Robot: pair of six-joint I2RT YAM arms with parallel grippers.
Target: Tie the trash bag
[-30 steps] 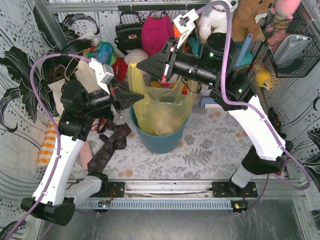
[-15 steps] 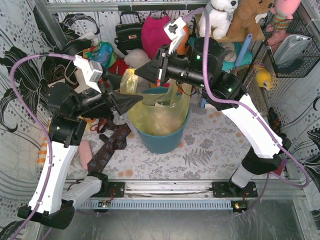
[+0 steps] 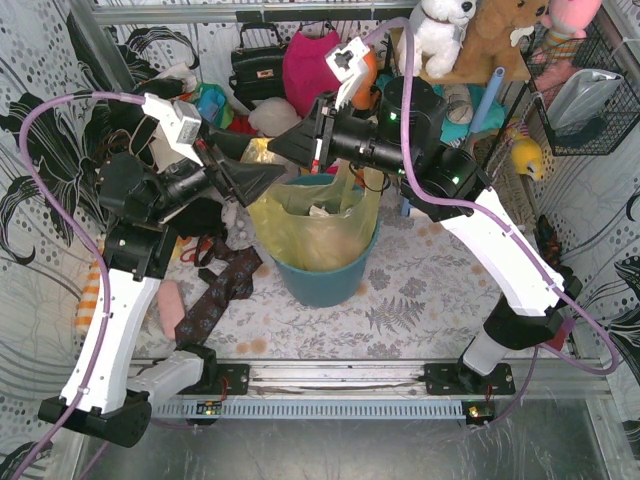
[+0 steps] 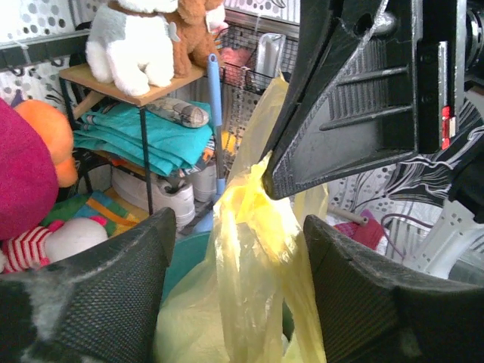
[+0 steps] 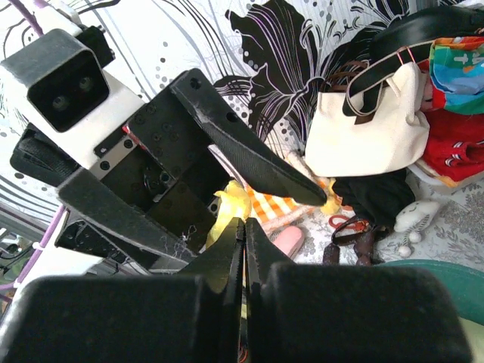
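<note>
The yellow-green trash bag point(image 3: 310, 222) lines the round teal bin point(image 3: 322, 280), and white paper shows inside it. A twisted strand of the bag point(image 4: 257, 257) rises from its left rim. My right gripper point(image 3: 274, 150) is shut on the top of that strand; yellow plastic point(image 5: 236, 206) pokes out past its tips point(image 5: 243, 224). My left gripper point(image 3: 280, 178) sits just below, open, with its fingers point(image 4: 98, 287) on either side of the strand point(image 4: 238, 223) and not touching it.
A cream tote point(image 5: 370, 136), a black handbag point(image 3: 257, 62) and a pink bag point(image 3: 312, 62) crowd the back. Plush toys point(image 3: 470, 30) sit on a shelf at the back right. Dark neckties point(image 3: 215, 295) lie left of the bin.
The left gripper has opened, letting go of the bag, and has risen slightly. The right gripper has come down and to the left with the strand, and the bag slumped lower.
</note>
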